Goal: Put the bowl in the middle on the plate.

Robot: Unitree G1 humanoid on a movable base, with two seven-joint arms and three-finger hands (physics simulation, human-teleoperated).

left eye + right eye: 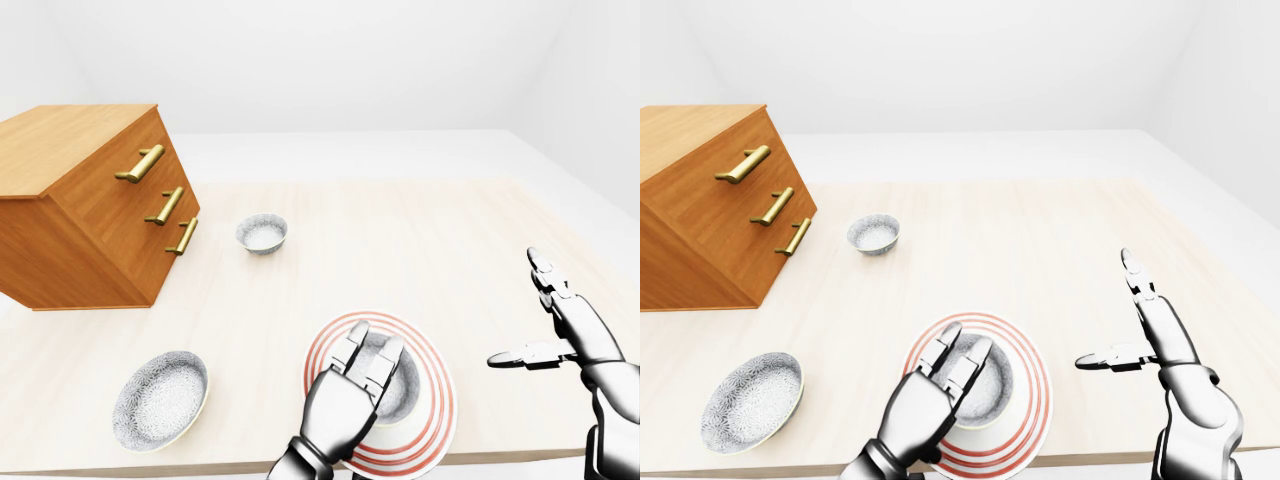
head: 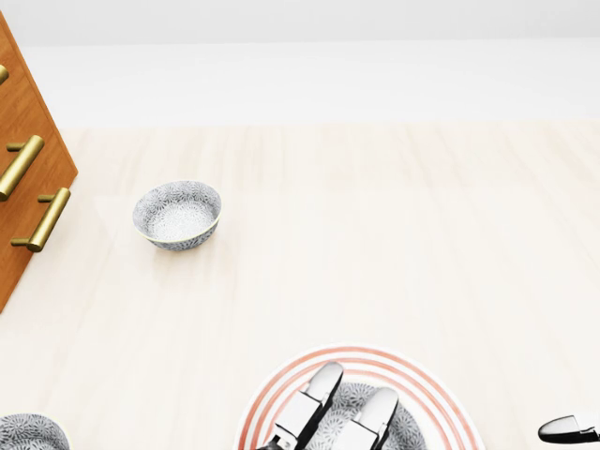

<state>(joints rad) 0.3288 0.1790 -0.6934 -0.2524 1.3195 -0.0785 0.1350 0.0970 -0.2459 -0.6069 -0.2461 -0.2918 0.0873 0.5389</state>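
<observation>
The patterned middle bowl sits on the red-ringed plate near the bottom of the eye views. My left hand reaches over the bowl's near rim with its fingers stretched straight out, open and not closed round the bowl. Its palm hides the bowl's near side, and its thumb is out of sight. My right hand hovers open to the right of the plate, holding nothing. Only its thumb tip shows in the head view.
A small patterned bowl stands at upper left beside a wooden drawer cabinet with brass handles. A wider patterned bowl lies at lower left. The table's near edge runs just below the plate.
</observation>
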